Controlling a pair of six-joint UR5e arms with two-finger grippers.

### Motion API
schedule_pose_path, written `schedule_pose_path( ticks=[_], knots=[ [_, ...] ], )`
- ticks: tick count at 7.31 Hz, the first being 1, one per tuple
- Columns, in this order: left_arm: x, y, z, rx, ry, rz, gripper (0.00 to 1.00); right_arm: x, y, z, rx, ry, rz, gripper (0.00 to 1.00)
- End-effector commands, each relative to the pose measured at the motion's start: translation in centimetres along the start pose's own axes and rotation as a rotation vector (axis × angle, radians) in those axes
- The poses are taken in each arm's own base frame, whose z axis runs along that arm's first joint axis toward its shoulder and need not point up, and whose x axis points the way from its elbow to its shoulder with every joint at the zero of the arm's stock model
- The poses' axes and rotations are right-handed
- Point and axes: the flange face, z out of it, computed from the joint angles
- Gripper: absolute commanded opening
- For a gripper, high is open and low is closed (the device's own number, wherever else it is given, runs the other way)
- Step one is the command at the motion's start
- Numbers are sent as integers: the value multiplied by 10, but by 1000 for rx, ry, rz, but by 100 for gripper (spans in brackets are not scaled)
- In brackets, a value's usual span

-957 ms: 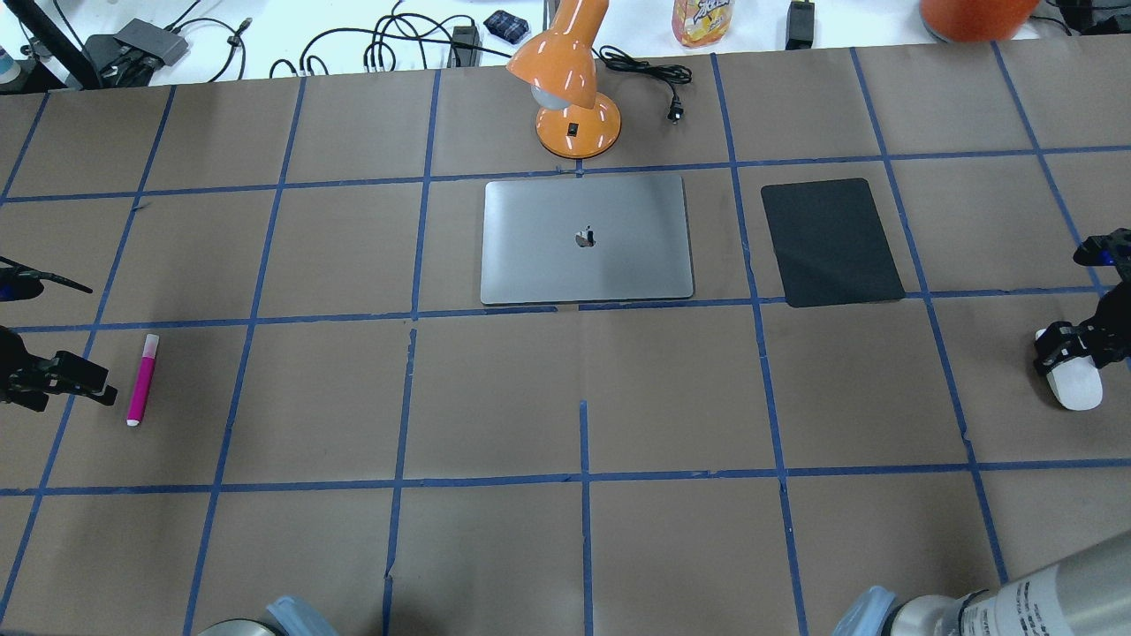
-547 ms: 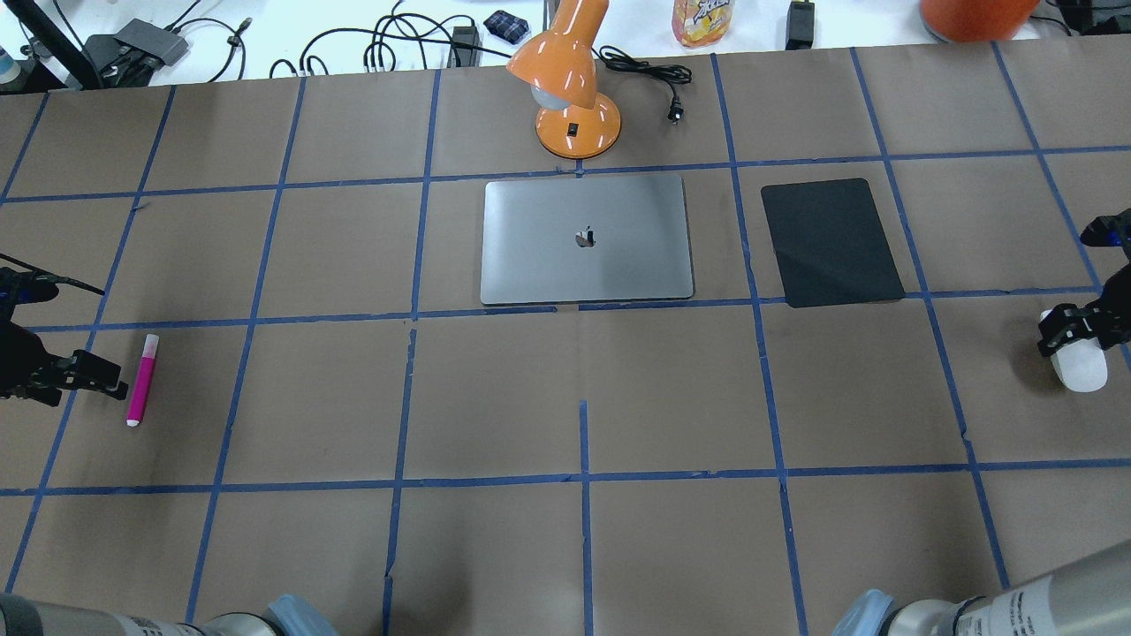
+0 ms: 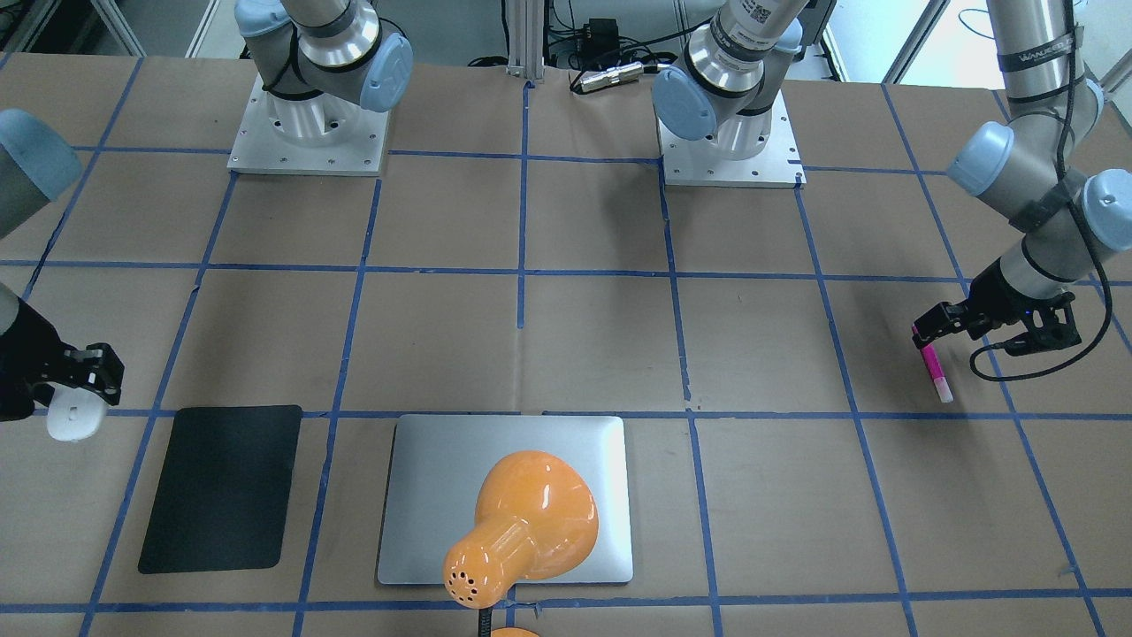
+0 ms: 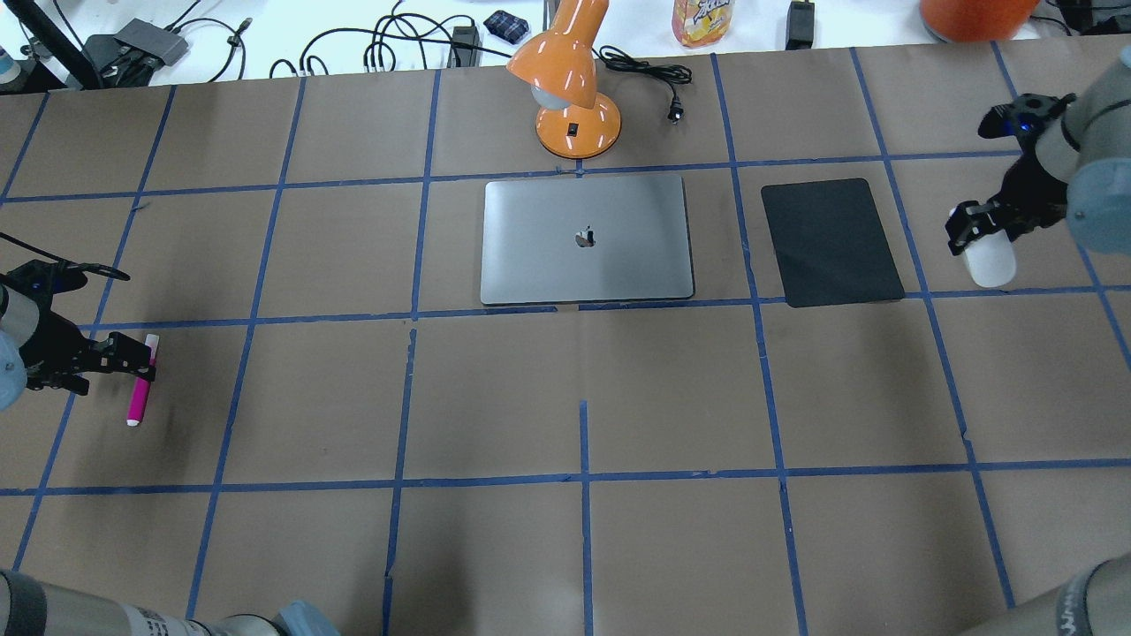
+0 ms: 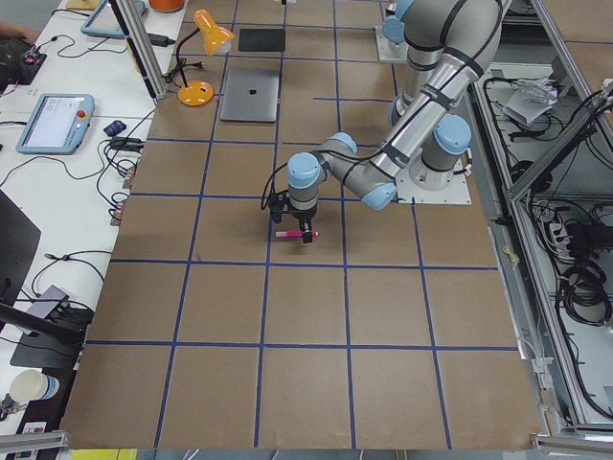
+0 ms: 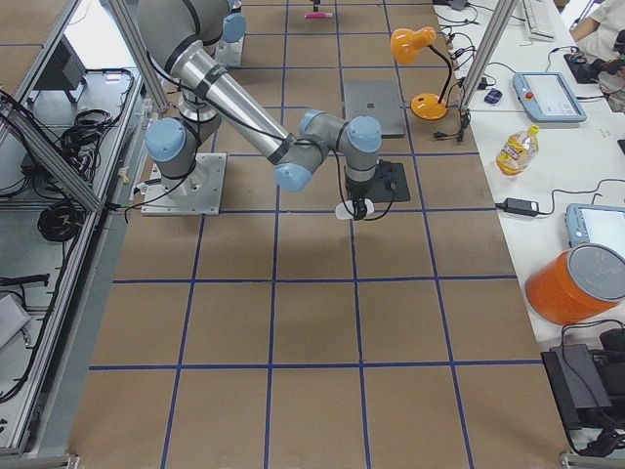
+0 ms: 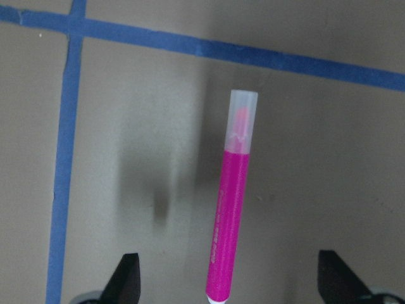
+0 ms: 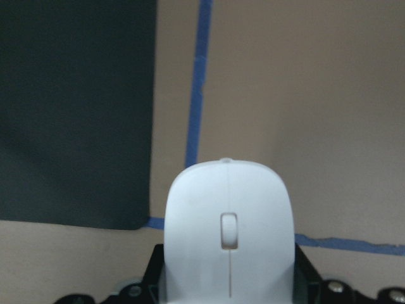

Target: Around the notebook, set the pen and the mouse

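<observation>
The magenta pen [image 4: 140, 386] lies flat on the brown paper at the far left, pale cap pointing away from the robot. My left gripper [image 4: 141, 362] hangs over it, open, with the pen [image 7: 231, 221] lying between the two fingertips [image 7: 130, 278]. My right gripper [image 4: 972, 225] is shut on the white mouse [image 4: 988, 259], holding it just right of the black mat; the mouse [image 8: 228, 228] fills the lower right wrist view. The silver notebook [image 4: 583, 238] lies closed at the table's middle, far from both grippers.
A black mat [image 4: 831, 240] lies right of the notebook. An orange desk lamp [image 4: 565, 79] stands just behind the notebook, its cord trailing right. Cables, a bottle and devices sit on the white bench beyond the table's far edge.
My right gripper has carried the mouse away from the robot and inward, up to the black mat's right side. My left gripper has moved right and now straddles the pen, which has not moved.
</observation>
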Motion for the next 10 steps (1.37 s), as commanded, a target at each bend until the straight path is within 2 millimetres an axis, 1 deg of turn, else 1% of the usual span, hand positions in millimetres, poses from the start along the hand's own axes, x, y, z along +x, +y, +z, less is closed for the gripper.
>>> schedule_pose_path(
  ticks=[1,2,3,4,5,6,7,8,9,10],
  knots=[
    [-2,-9,15,16,-3,-20,100,-78,-74,1,36,-41,66,54],
    [-5,-13,20,37,-18,-12,100,-97,-97,16,31,-50,50,54],
    [-5,-14,23,33,-16,-12,100,-99,-103,40,3,-63,52,54],
    [-5,-14,31,22,-9,-20,89,-99,-100,57,-27,-66,53,54],
    [-3,-15,36,15,-2,-17,83,-101,-94,66,-51,-61,55,54],
    [-3,-15,38,12,-1,-17,67,-104,-83,76,-65,-69,57,54],
    [2,-17,38,14,-2,-3,37,-104,-81,84,-29,-52,56,54],
    [10,-20,36,15,-8,10,14,-104,-81,87,-18,-47,72,55],
    [10,-24,34,24,-10,15,0,-104,-80,88,-21,-48,164,55],
    [8,-25,31,26,-15,15,0,-104,-80,88,-21,-48,166,55]
  ],
)
